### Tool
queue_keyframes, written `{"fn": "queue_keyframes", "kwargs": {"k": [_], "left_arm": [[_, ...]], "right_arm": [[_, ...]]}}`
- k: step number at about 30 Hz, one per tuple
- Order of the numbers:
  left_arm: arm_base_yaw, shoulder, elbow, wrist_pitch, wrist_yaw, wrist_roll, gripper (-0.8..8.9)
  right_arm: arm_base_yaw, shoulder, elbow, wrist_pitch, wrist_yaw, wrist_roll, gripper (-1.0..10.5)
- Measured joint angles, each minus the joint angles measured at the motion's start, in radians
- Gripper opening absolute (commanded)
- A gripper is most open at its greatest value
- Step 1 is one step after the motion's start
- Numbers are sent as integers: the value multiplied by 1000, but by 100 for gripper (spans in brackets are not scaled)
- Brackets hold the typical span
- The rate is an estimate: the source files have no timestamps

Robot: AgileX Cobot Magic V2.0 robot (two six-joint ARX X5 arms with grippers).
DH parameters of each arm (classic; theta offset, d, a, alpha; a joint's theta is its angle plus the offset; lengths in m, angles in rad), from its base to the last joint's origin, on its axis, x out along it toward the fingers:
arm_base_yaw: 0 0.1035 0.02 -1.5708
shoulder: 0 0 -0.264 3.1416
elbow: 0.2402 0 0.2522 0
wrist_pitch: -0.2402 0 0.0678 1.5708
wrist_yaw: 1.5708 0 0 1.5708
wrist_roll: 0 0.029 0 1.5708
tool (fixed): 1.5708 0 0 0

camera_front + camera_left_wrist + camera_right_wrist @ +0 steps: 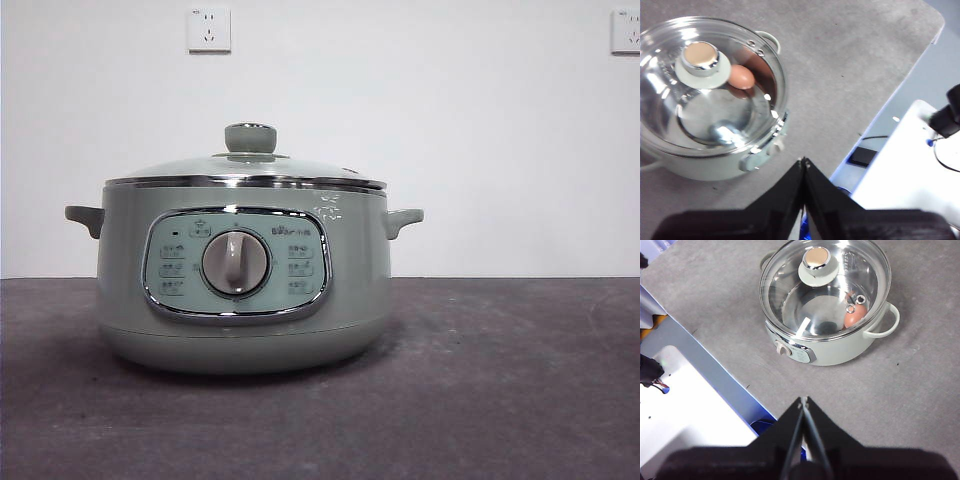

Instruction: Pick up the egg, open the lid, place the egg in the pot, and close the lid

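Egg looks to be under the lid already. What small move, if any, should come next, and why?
Probably none beyond keeping both arms parked. The egg lies inside the pot, the lid sits on its rim, and the left gripper and right gripper are shut, away from the pot.

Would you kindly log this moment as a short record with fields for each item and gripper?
pot: on the table, dial facing the front camera
lid: seated on the pot, closed
egg: inside the pot, seen through the glass
left gripper: shut, empty, away from the pot
right gripper: shut, empty, away from the pot
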Motion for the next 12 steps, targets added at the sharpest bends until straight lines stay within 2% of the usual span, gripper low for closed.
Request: {"fn": "queue_keyframes", "kwargs": {"k": [6, 12], "left_arm": [[50, -19, -8, 212, -149, 42, -3], [235, -179, -130, 595, -155, 93, -3]], "right_arm": [[0, 0, 0, 0, 0, 0, 0], [0, 0, 0, 0, 0, 0, 0]]}}
